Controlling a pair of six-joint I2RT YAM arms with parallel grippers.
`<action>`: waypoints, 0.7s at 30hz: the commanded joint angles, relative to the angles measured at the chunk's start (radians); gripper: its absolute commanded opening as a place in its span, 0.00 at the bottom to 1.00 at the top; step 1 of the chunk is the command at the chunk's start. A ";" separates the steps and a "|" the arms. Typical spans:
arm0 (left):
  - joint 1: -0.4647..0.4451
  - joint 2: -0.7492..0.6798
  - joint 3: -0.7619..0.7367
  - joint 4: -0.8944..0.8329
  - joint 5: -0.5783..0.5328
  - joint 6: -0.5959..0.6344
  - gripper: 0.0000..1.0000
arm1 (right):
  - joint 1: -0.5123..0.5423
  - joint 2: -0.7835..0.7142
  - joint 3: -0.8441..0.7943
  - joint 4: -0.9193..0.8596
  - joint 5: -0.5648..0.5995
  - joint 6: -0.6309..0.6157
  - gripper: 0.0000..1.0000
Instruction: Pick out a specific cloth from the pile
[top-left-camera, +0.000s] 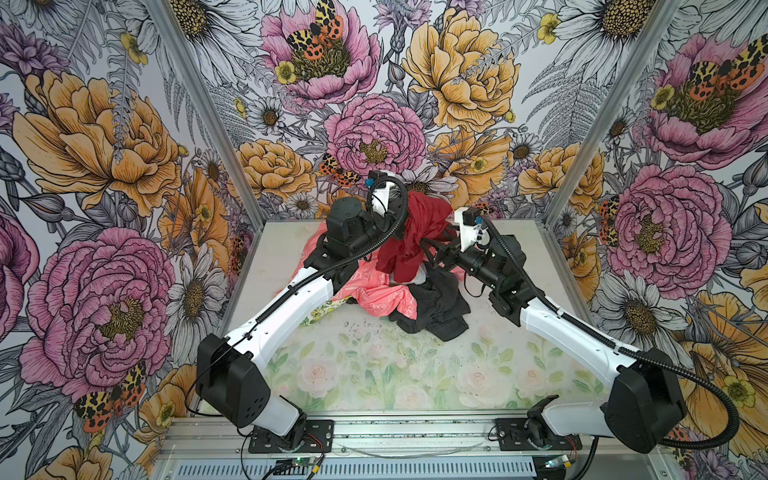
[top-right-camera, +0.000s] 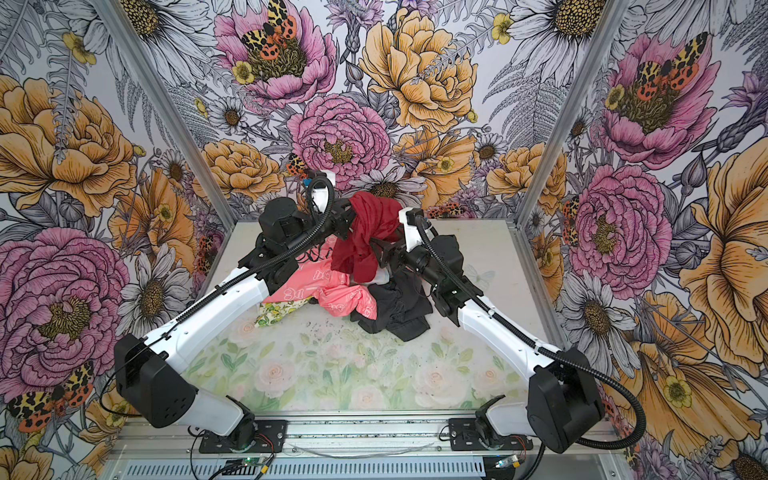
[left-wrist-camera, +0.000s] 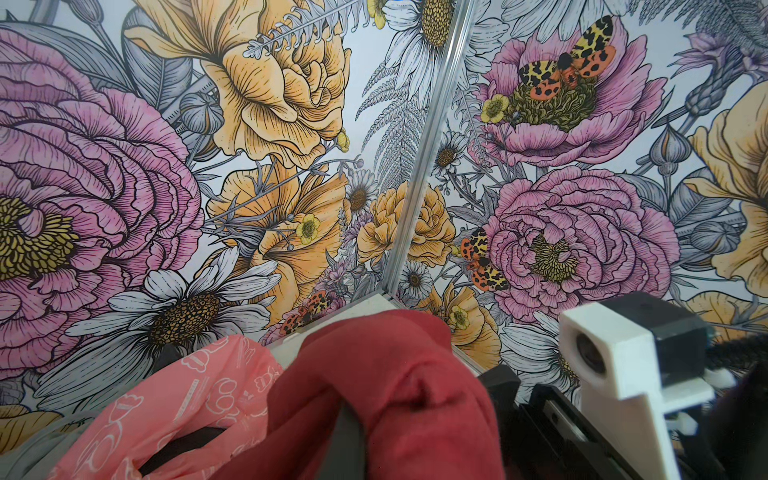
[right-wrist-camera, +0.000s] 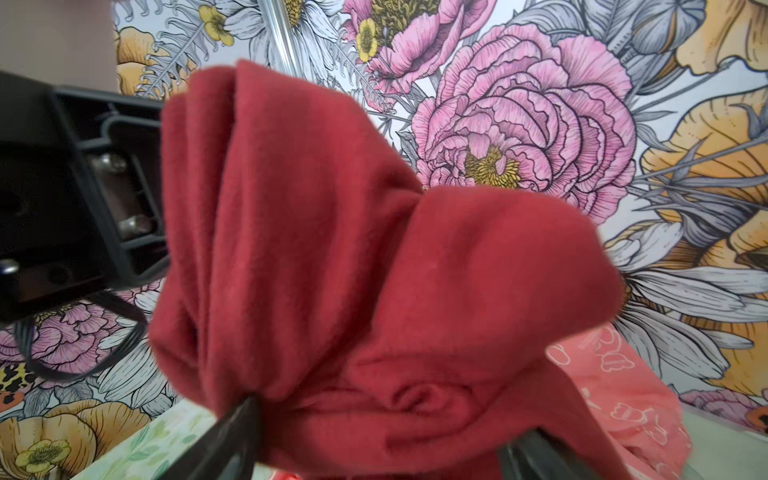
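Left end effector (top-right-camera: 349, 218) seemingly pinches the cloth (top-right-camera: 368, 241) (held aloft); right end effector (right-wrist-camera: 390, 428) spread.

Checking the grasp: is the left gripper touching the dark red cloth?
Touching. The left wrist view shows the cloth bunched around the shut left gripper.

No legible txt, pink cloth (top-right-camera: 291, 293) print (blurred)

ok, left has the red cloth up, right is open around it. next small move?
Probably close the right gripper on the cloth: its jaws stand open with red fabric draped between them, while the left gripper is shut on the upper part, holding it above the pile. Then the left can likely let go.
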 joint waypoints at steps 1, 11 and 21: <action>0.007 -0.014 0.051 0.039 0.013 -0.015 0.00 | 0.030 -0.026 -0.014 0.063 -0.067 -0.087 0.95; -0.012 -0.038 0.025 0.031 0.021 -0.046 0.00 | 0.061 0.100 0.012 0.198 0.136 -0.135 1.00; -0.052 -0.103 -0.034 -0.044 0.026 -0.071 0.00 | 0.078 0.273 0.117 0.387 0.307 -0.145 0.64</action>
